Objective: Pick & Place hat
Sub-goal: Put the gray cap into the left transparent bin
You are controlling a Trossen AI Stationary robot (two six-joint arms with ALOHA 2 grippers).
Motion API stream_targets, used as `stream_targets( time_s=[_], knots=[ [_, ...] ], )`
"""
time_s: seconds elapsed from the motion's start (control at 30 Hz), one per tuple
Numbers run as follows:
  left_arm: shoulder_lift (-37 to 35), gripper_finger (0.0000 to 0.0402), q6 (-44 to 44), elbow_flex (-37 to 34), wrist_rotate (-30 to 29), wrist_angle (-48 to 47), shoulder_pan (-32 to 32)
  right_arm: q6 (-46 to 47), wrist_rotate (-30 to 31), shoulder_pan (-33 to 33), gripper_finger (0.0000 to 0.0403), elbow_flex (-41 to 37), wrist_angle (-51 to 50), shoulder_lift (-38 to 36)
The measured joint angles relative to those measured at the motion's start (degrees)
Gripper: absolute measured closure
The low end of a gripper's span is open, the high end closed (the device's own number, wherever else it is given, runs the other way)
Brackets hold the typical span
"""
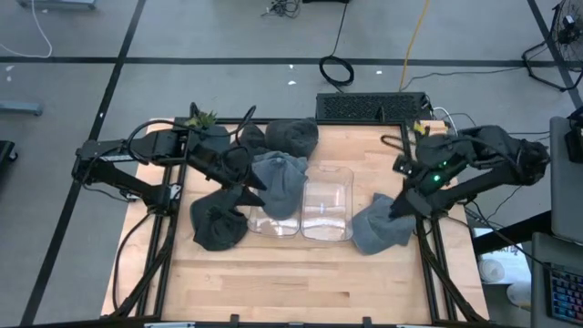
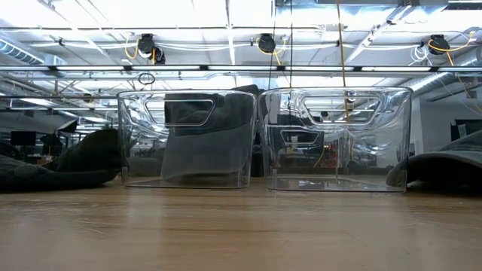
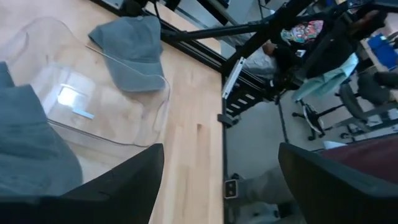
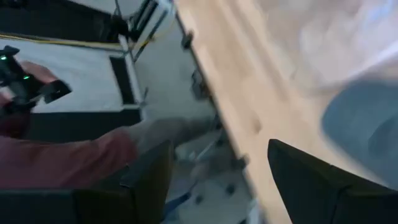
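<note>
Jaws of left gripper [image 1: 258, 189] spread beside grey hat [image 1: 281, 180] in bin [image 1: 273, 224]

The high view looks straight down on the whole wooden worktop [image 1: 301, 273] from well above. The low view sits at worktop level, close, facing the two clear bins [image 2: 263, 139] and the room behind. Each wrist view looks past its own arm's dark fingers, slanting down across the worktop edge to the floor. All views share the worktop; the left wrist, high and low views share the bins.
</note>
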Motion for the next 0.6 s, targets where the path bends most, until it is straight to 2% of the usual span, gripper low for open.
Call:
stream_targets(
  time_s=[0.13, 0.23, 0.37, 0.6],
  knots=[
    [0.0, 0.0073, -1.5, 0.0, 2.3, 0.0, 0.0, 9.9, -4.8, 3.0, 0.0154, 0.0, 0.0, 1.8],
    [0.0, 0.0068, -3.5, 0.0, 8.0, -0.1, 0.0, 14.2, -5.4, 5.5, 0.0154, 0.0, 0.0, 3.2],
    [0.0, 0.0067, -4.2, 0.0, 14.9, -2.4, -0.1, 18.4, -1.2, 10.3, 0.0154, 0.0, 0.9, 5.2],
    [0.0, 0.008, -1.8, 0.0, 18.0, -9.5, -1.4, 23.1, 7.3, 17.3, 0.0154, 0.0, 2.6, 10.0]
  ],
)
